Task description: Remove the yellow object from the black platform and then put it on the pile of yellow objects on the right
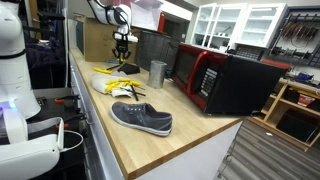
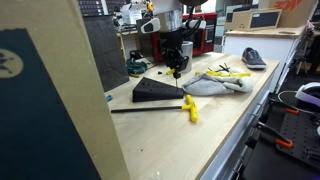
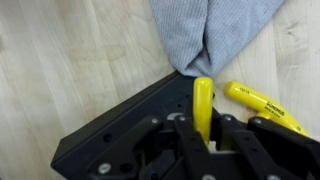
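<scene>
In the wrist view my gripper point(image 3: 203, 135) is shut on a thin yellow object point(image 3: 203, 100) that stands up between the fingers. It is over the corner of the black platform point(image 3: 120, 130). In an exterior view the gripper point(image 2: 175, 70) hangs just above the far end of the black wedge-shaped platform point(image 2: 152, 92). The pile of yellow objects point(image 2: 226, 73) lies on a grey cloth point(image 2: 210, 86) to the right of the platform. It also shows in an exterior view point(image 1: 120, 78) below the gripper point(image 1: 122, 58). One yellow piece point(image 3: 262, 102) lies beside the platform.
A grey shoe point(image 1: 142, 118) lies on the wooden counter near its front edge. A metal cup point(image 1: 157, 73) and a red-and-black microwave point(image 1: 225, 78) stand behind it. A yellow-handled black rod point(image 2: 188, 108) lies in front of the platform. The counter edge point(image 2: 250, 120) is close.
</scene>
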You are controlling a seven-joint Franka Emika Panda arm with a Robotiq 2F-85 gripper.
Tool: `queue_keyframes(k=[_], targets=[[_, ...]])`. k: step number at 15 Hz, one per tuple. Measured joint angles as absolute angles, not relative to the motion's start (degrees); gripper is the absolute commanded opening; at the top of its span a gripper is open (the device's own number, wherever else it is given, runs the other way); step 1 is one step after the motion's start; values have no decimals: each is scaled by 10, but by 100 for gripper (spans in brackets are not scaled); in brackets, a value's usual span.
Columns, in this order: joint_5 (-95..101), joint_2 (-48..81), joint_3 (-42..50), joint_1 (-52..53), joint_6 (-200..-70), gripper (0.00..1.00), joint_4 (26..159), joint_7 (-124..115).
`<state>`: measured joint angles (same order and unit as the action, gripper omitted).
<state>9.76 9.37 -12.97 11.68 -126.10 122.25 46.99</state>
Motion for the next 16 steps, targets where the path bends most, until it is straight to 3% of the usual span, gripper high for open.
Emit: queue_keyframes(k=[9,16], targets=[[88,94,-128,110,-1250,3,1215,466],[121,87,-122,110,-1274,3,1215,261]])
